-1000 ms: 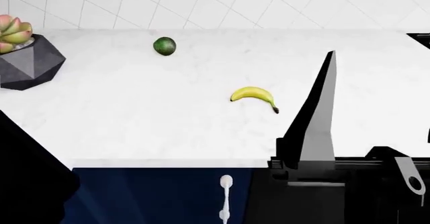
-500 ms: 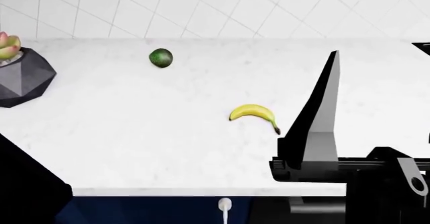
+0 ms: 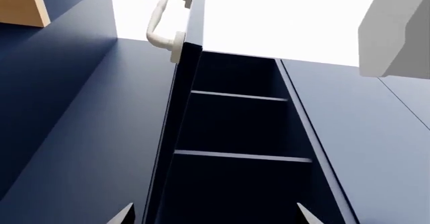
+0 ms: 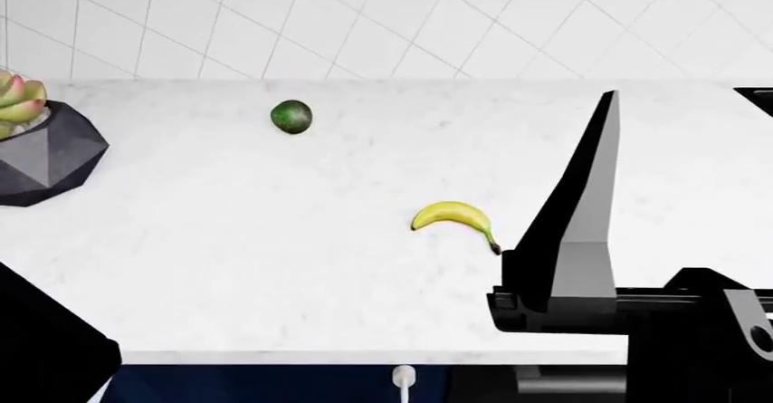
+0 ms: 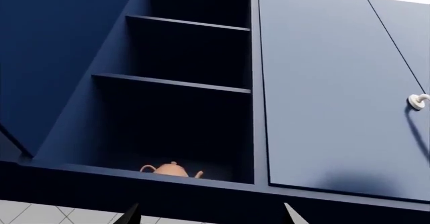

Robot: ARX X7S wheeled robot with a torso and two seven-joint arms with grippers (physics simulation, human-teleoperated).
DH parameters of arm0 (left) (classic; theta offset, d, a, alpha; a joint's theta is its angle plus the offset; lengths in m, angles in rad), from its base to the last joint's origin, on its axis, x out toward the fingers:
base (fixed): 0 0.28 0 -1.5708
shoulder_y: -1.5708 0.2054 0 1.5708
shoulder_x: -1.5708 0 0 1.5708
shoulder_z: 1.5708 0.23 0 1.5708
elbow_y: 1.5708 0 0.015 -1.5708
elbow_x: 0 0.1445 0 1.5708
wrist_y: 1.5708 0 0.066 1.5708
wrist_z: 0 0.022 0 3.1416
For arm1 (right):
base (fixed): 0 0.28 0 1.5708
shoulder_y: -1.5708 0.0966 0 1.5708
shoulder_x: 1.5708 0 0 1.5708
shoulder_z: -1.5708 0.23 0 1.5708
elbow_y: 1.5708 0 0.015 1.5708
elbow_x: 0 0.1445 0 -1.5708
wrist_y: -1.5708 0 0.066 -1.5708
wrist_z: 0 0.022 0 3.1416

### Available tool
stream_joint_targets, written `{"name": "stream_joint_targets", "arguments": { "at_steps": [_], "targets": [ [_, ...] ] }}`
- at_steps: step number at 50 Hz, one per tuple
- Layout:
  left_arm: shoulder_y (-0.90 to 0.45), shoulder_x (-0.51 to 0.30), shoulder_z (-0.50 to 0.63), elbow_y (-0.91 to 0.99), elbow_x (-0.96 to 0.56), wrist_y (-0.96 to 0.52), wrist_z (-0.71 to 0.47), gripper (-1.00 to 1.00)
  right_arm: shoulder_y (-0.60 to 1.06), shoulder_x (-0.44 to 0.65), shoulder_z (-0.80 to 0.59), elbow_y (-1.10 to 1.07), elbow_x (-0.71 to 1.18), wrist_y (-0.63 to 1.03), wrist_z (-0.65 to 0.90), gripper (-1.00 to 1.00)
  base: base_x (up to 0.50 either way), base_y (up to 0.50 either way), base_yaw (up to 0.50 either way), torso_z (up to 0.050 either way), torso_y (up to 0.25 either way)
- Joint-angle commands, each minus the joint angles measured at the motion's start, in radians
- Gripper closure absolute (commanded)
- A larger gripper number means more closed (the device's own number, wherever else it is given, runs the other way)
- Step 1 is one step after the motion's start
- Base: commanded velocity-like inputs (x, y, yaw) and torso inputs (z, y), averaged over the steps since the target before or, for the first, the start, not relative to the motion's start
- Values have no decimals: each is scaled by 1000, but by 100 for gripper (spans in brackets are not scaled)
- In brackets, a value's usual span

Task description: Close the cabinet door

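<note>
White marble countertop (image 4: 242, 240) fills most of the head view, with white square-tiled wall (image 4: 362, 23) behind it. On it lie one banana (image 4: 455, 216), one avocado (image 4: 291, 117) further back, and one dark faceted planter (image 4: 42, 154) holding a succulent, cut off at the left edge. One black arm (image 4: 580, 240) rises at the right of the counter; its lower part runs out of frame.

Navy cabinet door (image 3: 87, 133) stands open in the left wrist view, seen nearly edge-on beside the dark cupboard interior (image 3: 235, 133), which shows two shelves. One cream bar handle (image 3: 164, 25) sits on the door's outer face near its free edge. A sliver of another handle pokes up under the counter edge in the head view.

From the right wrist camera the open compartment shows two shelves, and one small orange teapot (image 5: 169, 169) on its floor, half hidden by the frame's lip. Beside it a closed door (image 5: 329, 93) carries one cream handle (image 5: 418, 101), cut by the edge.

Left gripper (image 3: 213, 215) and right gripper (image 5: 209, 215) each show only two fingertip points, set wide apart and holding nothing.
</note>
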Motion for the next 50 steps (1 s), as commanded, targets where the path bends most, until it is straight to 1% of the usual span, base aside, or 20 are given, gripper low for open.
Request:
{"name": "stream_joint_targets", "arguments": {
  "at_steps": [1, 3, 4, 5, 15, 19, 21, 22, 24, 25, 27, 29, 30, 31, 32, 35, 38, 42, 45, 50],
  "targets": [
    [2, -1, -1, 0, 2, -1, 0, -100, -1, -11, 7, -2, -3, 1, -13, -100, 0, 0, 0, 50, 0],
    [3, 0, -1, 0, 3, -2, 0, -100, 0, -14, 9, -2, -4, 2, -16, -100, 0, 0, 0, 50, 0],
    [38, 3, -44, 0, 7, 26, -2, -100, 1, -16, 10, -2, -6, 6, -19, -100, 0, 0, 0, 50, 0],
    [39, 4, -42, 0, 1, 17, 0, -100, -2, -14, 8, -2, -5, -3, -21, -100, 0, 0, 0, 50, 49],
    [29, 2, -40, 0, -9, 31, -1, -100, -6, -24, 13, -2, -10, -18, -28, -100, 499, 0, 0, 0, 0],
    [38, -4, -55, 0, -21, 36, -1, -100, -6, -28, 16, -2, -7, -23, -31, -100, 90, 0, 0, 0, 0],
    [28, -14, -70, 0, -50, 48, -2, -100, -4, -26, 16, 0, -5, -20, -28, -100, 0, 0, 0, 0, 0],
    [15, -30, -103, 0, -100, 62, -3, -100, -2, -28, 18, -3, -3, -14, -31, -100, 0, 0, 0, 0, 0],
    [-171, -83, -42, 0, -221, 130, -2, -100, -1, -33, 34, -4, 12, -9, -37, -100, 0, 0, 0, 0, 0],
    [-259, -90, 20, 0, -243, 136, -2, -100, -3, -38, 39, -5, 12, -11, -44, -100, 0, 0, 0, 0, 0],
    [-544, -111, 221, 0, -319, 167, -1, -100, -5, -57, 60, -6, 19, -19, -64, -100, 0, 0, 0, 0, 0],
    [-844, -147, 476, 0, -404, 256, 12, -100, -8, -61, 75, -6, 28, -29, -68, -100, 0, 0, 0, 0, 0],
    [-887, -215, 456, 0, -446, 311, 59, -100, -6, -61, 82, -6, 34, -30, -68, -100, 0, 0, 0, 0, 0],
    [-887, -250, 441, 0, -469, 342, 93, -100, -5, -61, 85, -6, 37, -30, -67, -100, 0, 0, 0, 0, 0],
    [-879, -309, 401, 0, -496, 326, 120, -100, -2, -62, 90, -6, 43, -29, -68, -100, 0, 0, 0, 0, 0],
    [-834, -309, 399, 0, -449, 335, 74, -100, -1, -62, 105, -6, 58, -34, -67, -100, 0, 0, 0, 0, 0],
    [-809, -309, 402, 0, -453, 368, 56, -100, -1, -62, 105, -6, 55, -39, -65, -100, 0, 0, 0, 0, 0],
    [-812, -309, 371, 0, -471, 402, 70, -100, 3, -62, 107, -6, 56, -33, -64, -100, 0, 0, 0, 0, 0],
    [-804, -309, 361, 0, -457, 443, 18, -100, 5, -62, 111, -6, 61, -29, -65, -100, 0, 0, 0, 0, 0],
    [-828, -309, 301, 0, -556, 427, 32, -100, 9, -62, 112, -6, 61, -23, -65, -100, 0, 0, 0, 0, 0]
  ]
}}
